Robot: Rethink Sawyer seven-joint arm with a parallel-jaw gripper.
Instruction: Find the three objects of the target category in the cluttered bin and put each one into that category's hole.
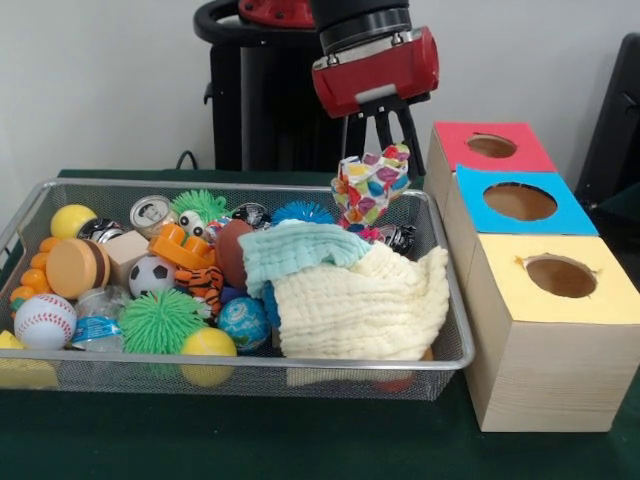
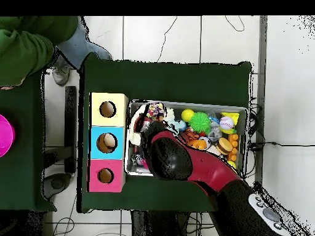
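Item: red and black arm hanging over the silver wire-mesh basket [image 1: 30, 205], gripper [image 1: 381, 150] lifting one cloth.

The arm is reaching down from the table's far edge. Its fingers are pinching the small white cloth with multicoloured dots [image 1: 371, 185], raised above the clutter. Two cloths are lying in the basket: pale teal waffle-weave [image 1: 295, 250], cream waffle-weave [image 1: 360, 305]. Three boxes are standing beside the basket; the yellow-topped round hole [image 1: 561, 276] is sitting nearest the front edge.

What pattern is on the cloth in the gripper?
White cloth with multicoloured patches, clearest in the front view.
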